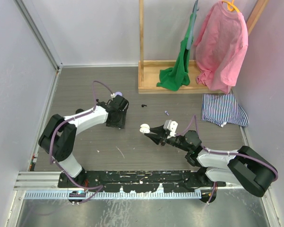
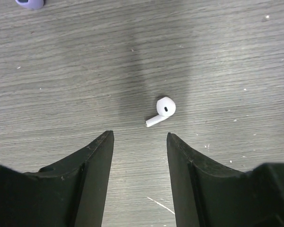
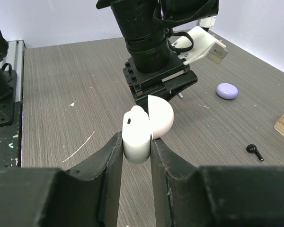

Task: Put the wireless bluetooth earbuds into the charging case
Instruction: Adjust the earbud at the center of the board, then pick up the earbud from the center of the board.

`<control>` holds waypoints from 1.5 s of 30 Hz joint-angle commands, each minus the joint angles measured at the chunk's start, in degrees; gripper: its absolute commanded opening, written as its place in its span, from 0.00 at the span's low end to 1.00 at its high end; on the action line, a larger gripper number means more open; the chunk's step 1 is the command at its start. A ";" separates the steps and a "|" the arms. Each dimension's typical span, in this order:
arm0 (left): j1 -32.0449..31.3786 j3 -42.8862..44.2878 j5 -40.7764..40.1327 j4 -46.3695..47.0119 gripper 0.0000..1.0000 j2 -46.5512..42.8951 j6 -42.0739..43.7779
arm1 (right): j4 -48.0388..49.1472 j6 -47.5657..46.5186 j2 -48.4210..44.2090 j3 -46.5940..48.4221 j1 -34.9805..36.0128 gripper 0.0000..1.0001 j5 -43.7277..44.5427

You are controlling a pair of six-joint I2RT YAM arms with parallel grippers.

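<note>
**poster1:** ok, where's everything sitting right now?

**poster2:** The right pincer [image 3: 136, 140] is clenched on the white charging case [image 3: 137, 128], one finger on each side. It's holding the case upright around the middle of the counter [image 1: 132, 146], and the lid [image 3: 162, 116] is flipped open. There's a rounded white bump [image 3: 136, 113] poking out of the top of the case. It looks like a bud sitting in there, but I can't say for sure.

**poster1:** and the left one?

**poster2:** The left pincer [image 2: 139, 137] is released, with the jaws spread and nothing between them. It's pointing down at the counter, just to the left of the case. A white earbud [image 2: 162, 111] is lying loose on the wood just past its fingertips, a bit closer to one finger than the other, and it isn't touching either. The stem is flat on the surface.

**poster1:** any other buds around?

**poster2:** There's a black earbud [image 1: 143, 105] lying by itself on the far side of the case, not near either arm. A lilac case [image 3: 227, 91] is sitting shut on the counter beyond the left arm. At the far right there's a wooden rack [image 1: 146, 80] with a green garment [image 1: 177, 71] and a pink shirt [image 1: 220, 45] hanging on it. A striped cloth [image 1: 223, 109] is on the counter beside the rack.
</note>
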 commanded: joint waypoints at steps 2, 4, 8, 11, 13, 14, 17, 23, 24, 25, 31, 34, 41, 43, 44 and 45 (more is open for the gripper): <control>-1.00 4.96 0.80 -1.15 0.49 0.66 1.88 | 2.79 -0.43 -1.22 1.74 0.39 0.02 0.38; -1.63 6.39 0.34 -1.75 0.47 2.01 3.01 | 2.63 -0.47 -1.14 1.74 0.38 0.02 0.38; -2.53 9.75 -0.47 -3.69 0.40 4.79 5.10 | 2.57 -0.34 -1.25 1.80 0.38 0.02 0.28; -2.68 11.39 -0.40 -4.78 0.34 6.39 5.83 | 2.44 -0.33 -1.42 1.78 0.38 0.02 0.27; -2.70 12.07 -0.53 -5.35 0.32 7.20 6.06 | 2.29 -0.43 -1.47 1.77 0.38 0.02 0.33; -2.68 12.46 -0.57 -5.65 0.31 7.62 6.19 | 2.26 -0.42 -1.45 1.81 0.33 0.02 0.37; -2.62 13.27 -0.45 -6.55 0.30 8.81 6.53 | 2.22 -0.42 -1.46 1.87 0.39 0.02 0.34; -2.68 13.97 0.43 -7.06 0.27 10.19 6.76 | 2.08 -0.45 -1.29 1.93 0.37 0.02 0.37; -2.69 14.11 0.47 -7.19 0.27 10.43 6.87 | 2.08 -0.47 -1.23 1.95 0.39 0.02 0.38; -2.72 14.32 0.52 -7.34 0.27 10.69 7.04 | 2.02 -0.43 -1.22 2.01 0.36 0.02 0.35; -2.69 15.05 1.23 -7.46 0.26 12.20 7.23 | 1.74 -0.42 -0.80 2.27 0.35 0.02 0.37; -2.68 15.59 1.68 -7.75 0.25 13.03 7.21 | 1.66 -0.43 -0.67 2.28 0.39 0.02 0.35; -2.65 16.01 2.09 -8.32 0.24 14.32 7.06 | 1.34 -0.47 -0.69 2.36 0.34 0.02 0.35; -2.63 15.95 2.23 -8.46 0.22 14.50 6.91 | 1.27 -0.57 -0.69 2.38 0.39 0.02 0.35; -2.67 15.93 2.23 -8.47 0.21 14.50 6.89 | 1.21 -0.56 -0.75 2.40 0.33 0.02 0.37; -2.67 15.85 2.22 -8.47 0.20 14.38 6.82 | 1.21 -0.59 -0.82 2.30 0.34 0.02 0.43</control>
